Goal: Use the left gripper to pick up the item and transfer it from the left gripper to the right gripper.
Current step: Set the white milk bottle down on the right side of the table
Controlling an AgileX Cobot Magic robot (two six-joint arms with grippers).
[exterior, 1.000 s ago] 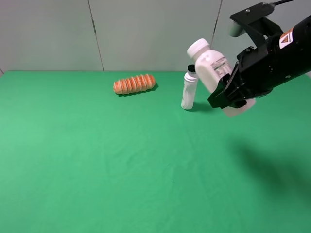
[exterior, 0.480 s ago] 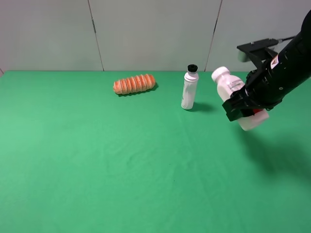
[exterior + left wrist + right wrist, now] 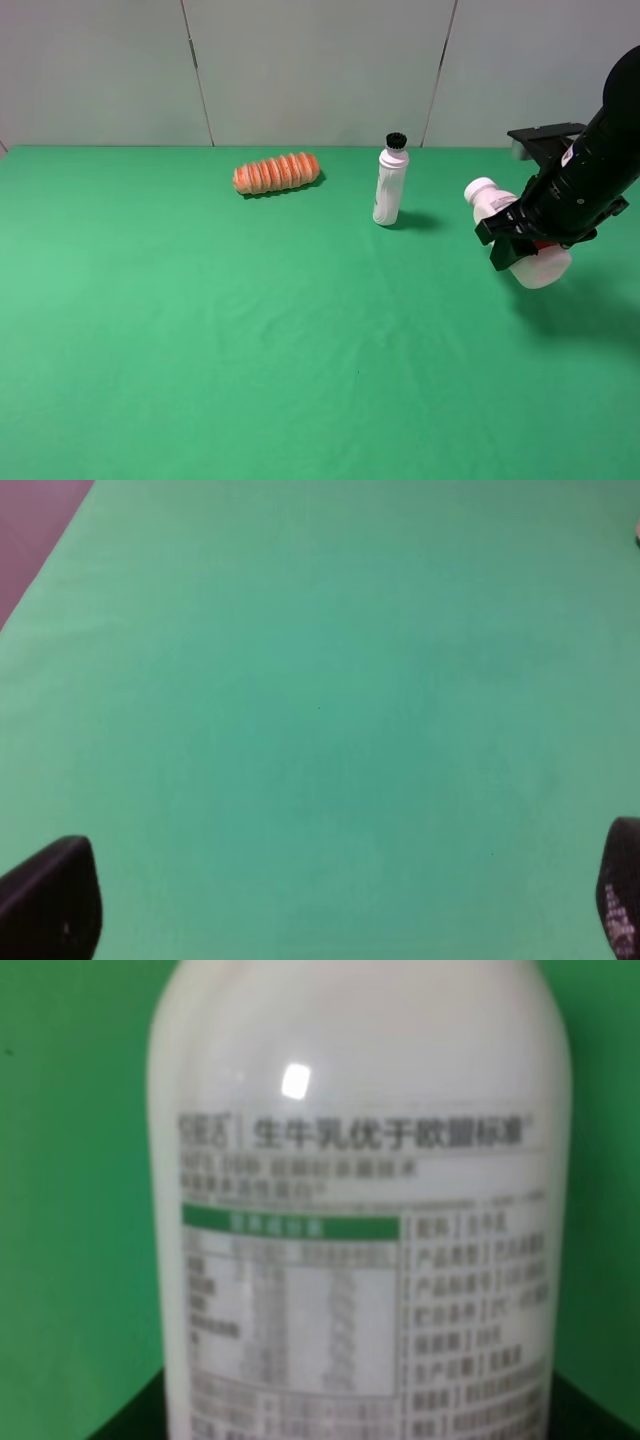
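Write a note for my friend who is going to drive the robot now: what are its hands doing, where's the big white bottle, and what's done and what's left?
Left gripper: open and empty, over bare green table.
Right gripper: shut on the wide white bottle, holding it tilted above the right side of the table, cap pointing toward the middle.
Not part of the job: the slim black-capped bottle stands upright near the back, and the orange ribbed roll lies to its left.
Done: the bottle is already in the right gripper, so the handover looks complete.
Left: probably nothing but parking or setting the bottle down, if wanted.
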